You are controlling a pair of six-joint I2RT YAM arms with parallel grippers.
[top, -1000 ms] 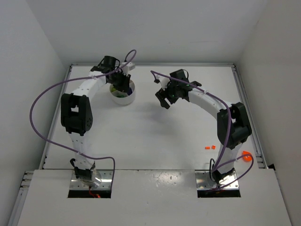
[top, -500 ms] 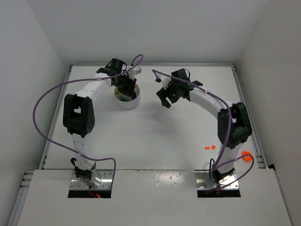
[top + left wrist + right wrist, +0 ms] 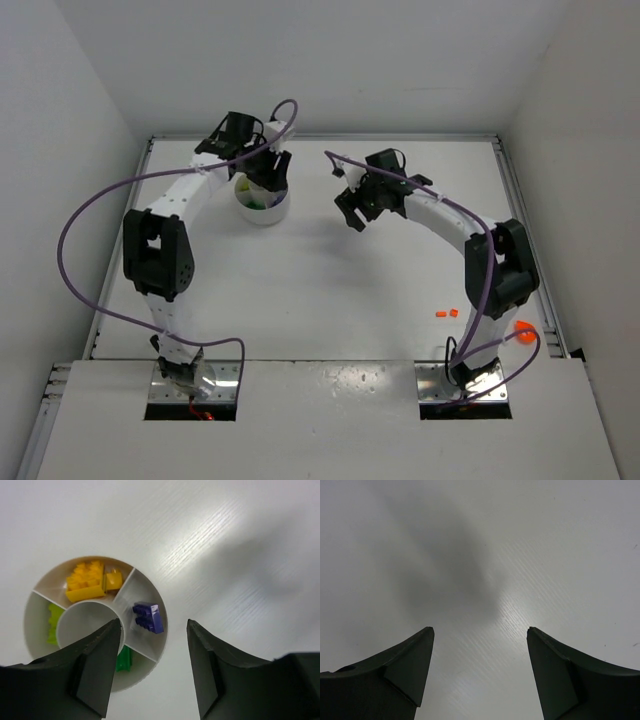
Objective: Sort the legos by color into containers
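The white divided dish (image 3: 82, 625) lies under my left gripper (image 3: 154, 625), which hangs open above its right rim with nothing between the fingers. In separate sections of the dish lie yellow legos (image 3: 85, 580), a blue brick (image 3: 148, 617), a light green piece (image 3: 52, 622) and a dark green one (image 3: 124, 659). From above, the left gripper (image 3: 265, 172) covers the back of the dish (image 3: 268, 215). My right gripper (image 3: 352, 212) hovers open over bare table (image 3: 480, 555), to the right of the dish. Two small orange legos (image 3: 446, 314) lie by the right arm.
A rounder orange piece (image 3: 522, 327) sits at the table's right edge near the right arm's base. Purple cables loop over both arms. White walls enclose the table on the left, back and right.
The left wrist swung right over the dish, then slightly back left. The right arm has not moved.
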